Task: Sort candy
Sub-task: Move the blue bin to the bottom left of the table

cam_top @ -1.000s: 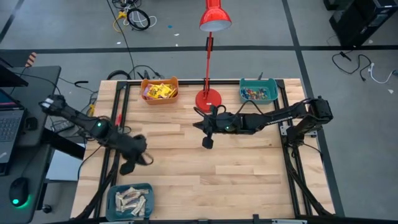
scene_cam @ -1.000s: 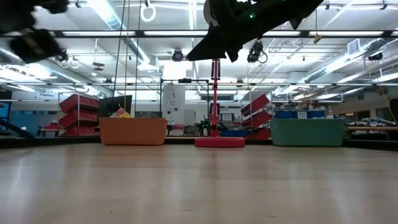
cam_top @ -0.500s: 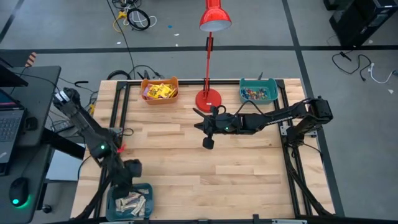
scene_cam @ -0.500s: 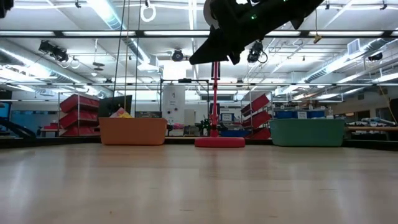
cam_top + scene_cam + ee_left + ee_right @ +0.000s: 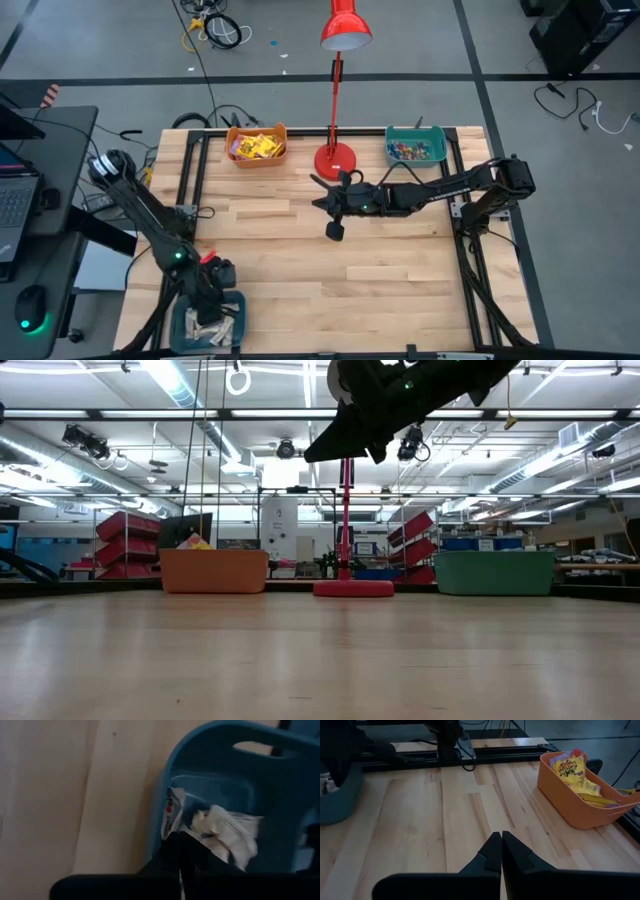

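From where I sit, most of the wooden tabletop (image 5: 300, 255) is bare butcher-block planks, so there is plenty of open room across its middle and along the near edge. My left gripper (image 5: 214, 292) hangs over the blue bin (image 5: 238, 325) at the near left corner, fingers pressed together with nothing between them. The left wrist view gives me what the overhead cannot: crumpled pale wrappers (image 5: 227, 832) lying inside that bin's smooth plastic wall (image 5: 210, 760), right beyond the closed fingertips.

My right gripper (image 5: 333, 230) floats over the middle of the tabletop, toward the far edge, jaws shut and empty (the low view catches it only as a dark shape high above the wood). Just beyond it stands the red lamp's round base (image 5: 335, 159), at the far edge.

The orange bin (image 5: 256, 145) sits at the far edge left of the lamp, full of glossy yellow packets (image 5: 570, 770) whose print only the right wrist view resolves. The teal bin (image 5: 416, 147) holds small multicoloured pieces (image 5: 412, 151) at the far right corner.
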You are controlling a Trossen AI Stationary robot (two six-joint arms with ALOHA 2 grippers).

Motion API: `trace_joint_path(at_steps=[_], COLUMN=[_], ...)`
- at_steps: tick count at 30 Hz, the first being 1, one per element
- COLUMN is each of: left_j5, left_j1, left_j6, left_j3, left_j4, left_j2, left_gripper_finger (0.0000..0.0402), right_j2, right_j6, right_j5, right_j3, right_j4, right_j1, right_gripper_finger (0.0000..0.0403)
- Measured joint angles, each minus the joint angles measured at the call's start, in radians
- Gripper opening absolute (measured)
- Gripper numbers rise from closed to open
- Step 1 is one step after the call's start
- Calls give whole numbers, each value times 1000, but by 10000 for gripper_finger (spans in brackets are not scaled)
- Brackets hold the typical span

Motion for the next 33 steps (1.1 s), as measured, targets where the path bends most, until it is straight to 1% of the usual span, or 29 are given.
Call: trace_joint_path(at_steps=[4,8,11,15,21,27,33], left_j5=[-1,-7,-48,-116,-196,-208,-232], left_j1=[0,0,0,6,50,93,150], left_j6=[0,0,11,60,171,253,368], left_j3=[0,0,0,0,0,0,0], left_j4=[22,77,101,89,97,100,101], left_j2=[36,44,44,44,44,45,52], left_gripper_finger=[0,0,0,0,0,0,0], right_j2=[0,0,0,0,0,0,0], right_j6=[0,0,0,0,0,0,-16], right_j5=[0,0,0,0,0,1,2], right_j3=[0,0,0,0,0,0,0], right_j4=[0,0,0,0,0,0,-3], right_j1=[2,4,7,12,13,14,22], right_gripper_finger=[0,0,0,0,0,0,0])
